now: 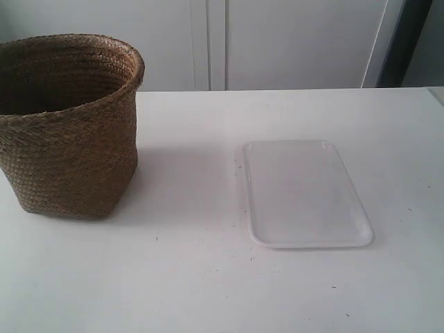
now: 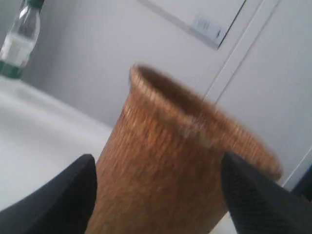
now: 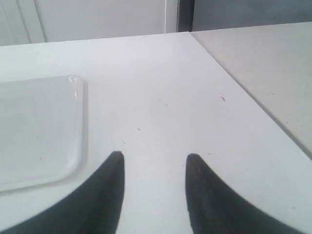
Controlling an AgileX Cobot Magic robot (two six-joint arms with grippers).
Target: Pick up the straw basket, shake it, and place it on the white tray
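Observation:
The straw basket (image 1: 69,139) stands upright on the white table at the exterior view's left, its dark inside showing. The white tray (image 1: 302,194) lies flat and bare to the right of it, a gap of table between them. No arm shows in the exterior view. In the left wrist view the basket (image 2: 180,170) fills the space ahead of my left gripper (image 2: 157,158), whose black fingers stand wide open on either side of its blurred wall; contact cannot be told. My right gripper (image 3: 154,156) is open over bare table, with the tray (image 3: 34,126) beside it.
A clear bottle with a green cap (image 2: 19,39) stands on the table beyond the basket. White cabinet doors (image 1: 291,41) close off the back. A grey surface (image 3: 263,73) adjoins the white table (image 1: 208,277) along its edge.

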